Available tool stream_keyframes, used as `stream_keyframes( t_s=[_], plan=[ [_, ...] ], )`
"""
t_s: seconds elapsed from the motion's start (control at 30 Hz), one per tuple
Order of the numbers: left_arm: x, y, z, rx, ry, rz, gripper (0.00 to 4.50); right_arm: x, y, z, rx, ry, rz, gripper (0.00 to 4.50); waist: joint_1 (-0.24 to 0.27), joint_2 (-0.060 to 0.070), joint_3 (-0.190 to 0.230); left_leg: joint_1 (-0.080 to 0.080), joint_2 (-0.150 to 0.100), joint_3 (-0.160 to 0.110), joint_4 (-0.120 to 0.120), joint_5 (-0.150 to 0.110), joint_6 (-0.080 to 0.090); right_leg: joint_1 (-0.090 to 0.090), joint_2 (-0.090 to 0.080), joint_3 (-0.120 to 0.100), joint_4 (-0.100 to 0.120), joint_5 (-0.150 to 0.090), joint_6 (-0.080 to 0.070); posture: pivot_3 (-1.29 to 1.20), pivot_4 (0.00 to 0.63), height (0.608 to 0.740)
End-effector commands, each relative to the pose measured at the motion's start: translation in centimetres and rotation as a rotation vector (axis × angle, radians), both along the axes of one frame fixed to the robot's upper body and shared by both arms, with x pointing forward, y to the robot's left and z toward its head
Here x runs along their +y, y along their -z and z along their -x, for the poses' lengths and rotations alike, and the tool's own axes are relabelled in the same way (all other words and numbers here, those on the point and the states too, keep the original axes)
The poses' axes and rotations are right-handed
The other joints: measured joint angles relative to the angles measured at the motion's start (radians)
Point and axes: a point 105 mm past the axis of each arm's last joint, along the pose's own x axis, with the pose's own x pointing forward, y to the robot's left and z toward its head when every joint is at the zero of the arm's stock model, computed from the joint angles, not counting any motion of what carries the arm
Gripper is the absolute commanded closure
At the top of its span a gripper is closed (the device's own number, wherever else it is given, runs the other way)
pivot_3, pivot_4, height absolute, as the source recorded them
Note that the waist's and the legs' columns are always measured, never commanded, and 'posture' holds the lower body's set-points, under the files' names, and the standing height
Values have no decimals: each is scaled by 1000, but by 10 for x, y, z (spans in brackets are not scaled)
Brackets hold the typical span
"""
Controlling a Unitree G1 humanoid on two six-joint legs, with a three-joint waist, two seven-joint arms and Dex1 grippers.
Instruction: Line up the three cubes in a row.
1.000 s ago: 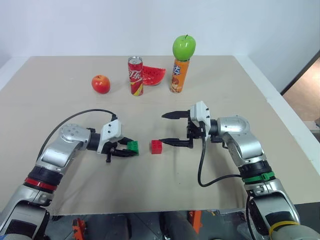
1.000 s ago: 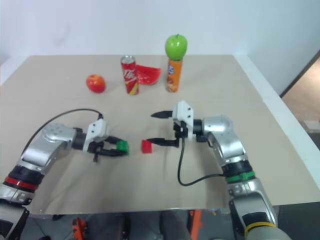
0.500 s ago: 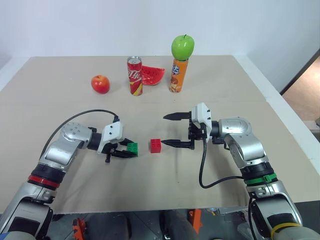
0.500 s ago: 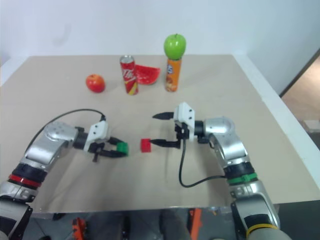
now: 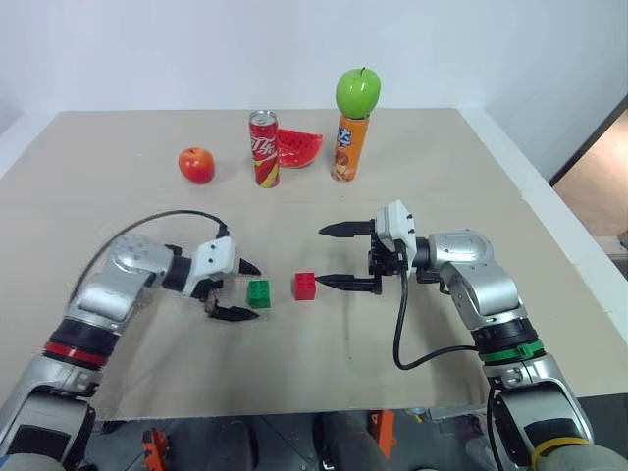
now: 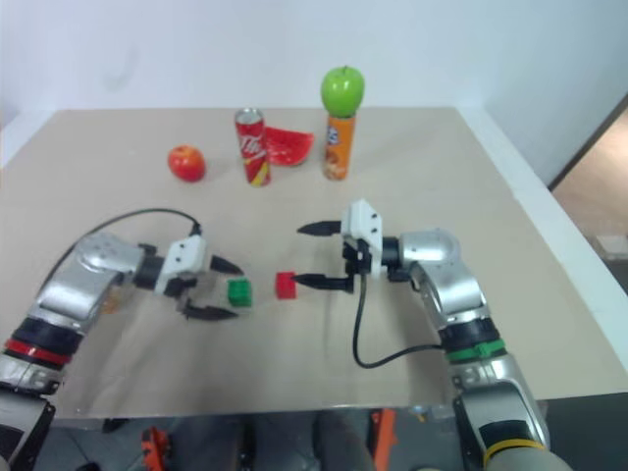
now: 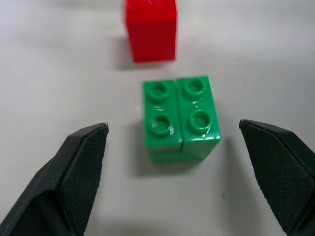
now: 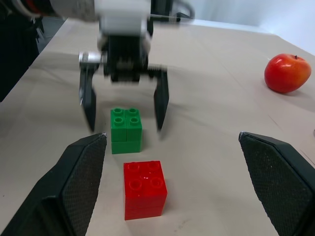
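Green cube [image 5: 259, 292] on table betw open left claw [image 5: 239, 290], beside red cube [image 5: 305, 286].

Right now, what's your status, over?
Left gripper jaws open, right gripper too. Green studded plastic block free beside red studded plastic block. Nothing between them.

You have two small studded plastic building blocks in sight on the tan worktop. The green block [image 5: 259, 293] sits flat with its four studs facing up, roughly midway between the worktop's left and right edges and nearer its front edge than its back. The red block [image 5: 305, 286] stands just beside it on the right, also studs up, with a narrow gap between them.
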Motion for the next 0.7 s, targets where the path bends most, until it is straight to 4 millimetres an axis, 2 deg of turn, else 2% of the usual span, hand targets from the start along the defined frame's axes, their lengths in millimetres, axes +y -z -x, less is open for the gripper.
stream_keyframes(
  t_s=[0.03,0.23,0.33,0.43,0.53,0.6,0.7],
  plan=[
    [12,-29,11,-18,-92,79,14,0,-13,4,-48,-21,-17,0,0,0,0,0,0,0,0,0,0,0,0,0,0,0,0,0,150,740],
    [35,-50,37,17,-312,174,14,-3,-9,2,-37,-36,-4,0,1,0,0,0,1,0,0,0,0,0,0,-1,0,-1,0,0,150,740],
    [51,-65,37,-57,-516,288,14,-3,-8,-1,-36,-48,6,0,1,0,0,0,1,0,0,0,0,0,0,-1,0,0,0,0,150,740],
    [74,-68,33,-222,-777,367,14,-2,-9,-4,-40,-62,12,0,2,0,0,2,1,0,1,0,0,1,0,-1,0,0,-1,0,150,740],
    [95,-60,36,-316,-1070,481,14,0,-9,-6,-40,-75,17,0,1,-1,0,3,1,0,1,0,0,3,-1,0,0,1,-1,0,150,740],
    [107,-45,44,-337,-1264,540,14,1,-9,-6,-40,-89,25,0,2,-1,0,3,1,0,2,0,0,3,-1,0,0,1,-1,0,150,740],
    [116,-25,56,-299,-1454,649,14,2,-9,-7,-39,-100,34,0,3,-1,-1,3,1,0,2,0,0,3,-1,0,0,2,-3,0,150,740]
  ],
)
